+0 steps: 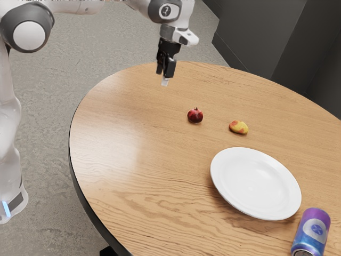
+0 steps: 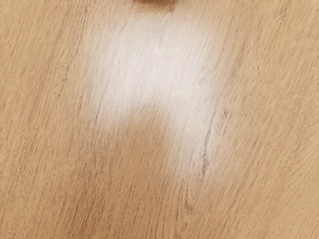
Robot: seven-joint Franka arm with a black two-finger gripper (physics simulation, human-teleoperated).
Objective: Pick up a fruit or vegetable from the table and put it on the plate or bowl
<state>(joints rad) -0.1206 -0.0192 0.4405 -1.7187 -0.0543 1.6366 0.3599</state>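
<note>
A small dark red round fruit [image 1: 195,115] lies near the middle of the round wooden table [image 1: 133,160]. A yellow and red fruit [image 1: 238,127] lies a little to its right in the exterior view. Nearer the front sits a white plate [image 1: 256,182] with nothing on it. My gripper [image 1: 166,80] hangs above the table's far side, up and to the left of the red fruit, open and holding nothing. The wrist view looks down on bare wood [image 2: 159,129], with a sliver of something brownish [image 2: 152,1] at its edge.
A purple and blue can [image 1: 311,232] lies on its side at the front right, close to the plate's rim. Dark wall panels [image 1: 277,32] rise behind the table's far right. The table's edge curves round on the exterior view's left, with grey floor [image 1: 64,80] beyond.
</note>
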